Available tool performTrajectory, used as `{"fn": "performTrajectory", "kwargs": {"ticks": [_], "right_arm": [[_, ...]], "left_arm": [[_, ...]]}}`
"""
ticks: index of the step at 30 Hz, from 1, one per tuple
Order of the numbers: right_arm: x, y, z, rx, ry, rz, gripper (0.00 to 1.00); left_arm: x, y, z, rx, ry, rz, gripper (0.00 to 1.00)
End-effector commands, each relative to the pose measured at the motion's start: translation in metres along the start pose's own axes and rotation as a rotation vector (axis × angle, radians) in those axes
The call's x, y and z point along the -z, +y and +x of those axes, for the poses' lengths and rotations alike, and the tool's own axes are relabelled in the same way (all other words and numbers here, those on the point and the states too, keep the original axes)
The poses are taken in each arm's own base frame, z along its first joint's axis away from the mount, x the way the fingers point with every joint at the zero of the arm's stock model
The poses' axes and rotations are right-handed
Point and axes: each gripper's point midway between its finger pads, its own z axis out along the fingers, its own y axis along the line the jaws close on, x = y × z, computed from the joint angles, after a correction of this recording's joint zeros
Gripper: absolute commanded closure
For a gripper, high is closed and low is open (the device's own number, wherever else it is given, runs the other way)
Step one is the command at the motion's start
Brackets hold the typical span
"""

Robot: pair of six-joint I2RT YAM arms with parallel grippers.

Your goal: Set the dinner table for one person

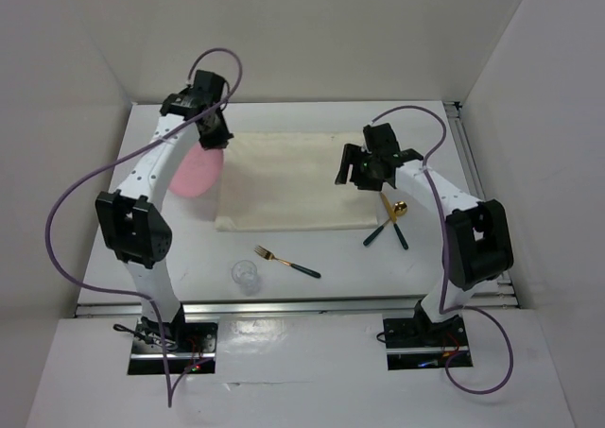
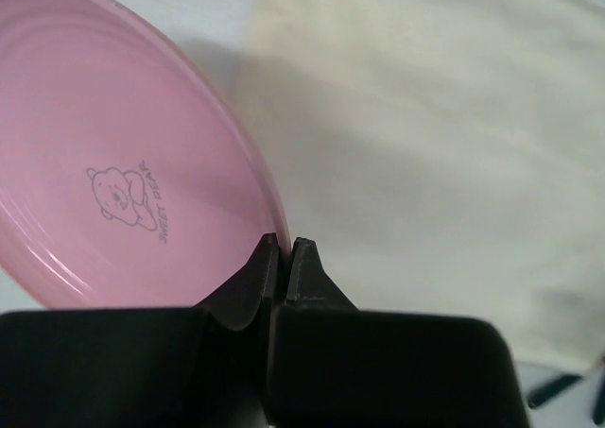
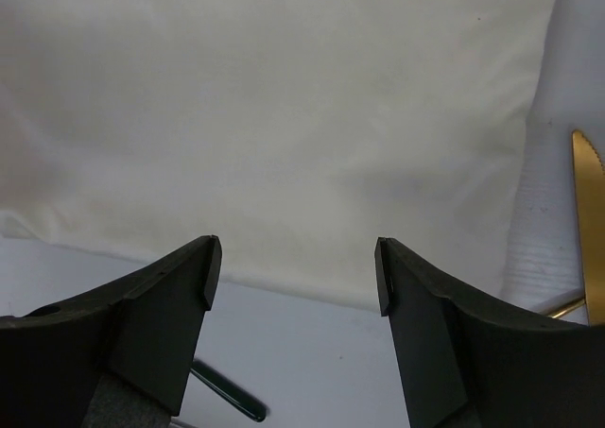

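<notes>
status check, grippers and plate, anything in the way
Left gripper shut on pink plate rim. Right gripper open over placemat. Dinner table: placemat bare, only that gripper above it.

Left arm (image 1: 151,168) is reached forward, wrist pitched down. Left gripper (image 2: 286,244) is recorded with jaws pressed together on the rim of the pink plate (image 2: 113,163). Right arm (image 1: 454,196) is bent inward. Right gripper (image 3: 295,258) is held with jaws wide apart.
</notes>
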Motion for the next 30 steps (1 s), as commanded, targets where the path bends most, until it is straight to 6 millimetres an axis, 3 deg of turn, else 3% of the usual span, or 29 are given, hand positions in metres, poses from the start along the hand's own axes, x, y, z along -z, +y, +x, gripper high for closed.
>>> {"fn": "performTrajectory", "kwargs": {"ticks": [1, 2, 3, 4, 5, 7, 8, 10, 11, 15, 16, 18, 22, 30], "right_arm": [[0.028, 0.000, -0.024, -0.029, -0.099, 0.028, 0.22], [0.031, 0.000, -0.027, -0.038, -0.114, 0.035, 0.21], [0.034, -0.010, -0.025, -0.047, -0.124, 0.062, 0.21], [0.036, -0.012, -0.023, -0.071, -0.130, 0.069, 0.21], [0.045, -0.016, -0.027, -0.079, -0.156, 0.074, 0.21], [0.049, -0.027, -0.018, -0.106, -0.151, 0.099, 0.21], [0.052, -0.027, -0.016, -0.127, -0.156, 0.095, 0.21], [0.062, -0.036, -0.011, -0.144, -0.174, 0.121, 0.21], [0.066, -0.042, -0.009, -0.161, -0.179, 0.136, 0.21], [0.081, -0.053, 0.000, -0.180, -0.217, 0.154, 0.21], [0.080, -0.059, 0.008, -0.181, -0.203, 0.174, 0.21], [0.081, -0.064, 0.015, -0.191, -0.191, 0.195, 0.19], [0.084, -0.081, 0.036, -0.235, -0.141, 0.267, 0.19], [0.081, -0.091, 0.072, -0.330, -0.081, 0.285, 0.19]], "left_arm": [[0.011, -0.061, 0.013, -0.134, 0.037, 0.119, 1.00], [0.013, -0.083, 0.020, -0.168, 0.036, 0.149, 1.00], [0.020, -0.099, 0.013, -0.164, 0.010, 0.179, 1.00], [0.005, -0.113, 0.021, -0.170, 0.036, 0.184, 1.00], [0.005, -0.129, 0.030, -0.194, 0.050, 0.211, 1.00], [0.008, -0.155, 0.022, -0.189, 0.016, 0.265, 1.00], [-0.008, -0.163, 0.027, -0.185, 0.039, 0.270, 1.00], [-0.009, -0.185, 0.036, -0.203, 0.043, 0.323, 1.00], [-0.007, -0.194, 0.030, -0.180, 0.021, 0.361, 1.00], [-0.023, -0.228, 0.062, -0.217, 0.054, 0.415, 1.00], [-0.025, -0.231, 0.057, -0.203, 0.036, 0.409, 1.00], [-0.033, -0.237, 0.072, -0.216, 0.058, 0.395, 1.00], [-0.046, -0.242, 0.083, -0.228, 0.073, 0.389, 1.00], [-0.066, -0.250, 0.106, -0.243, 0.106, 0.380, 1.00]]}}
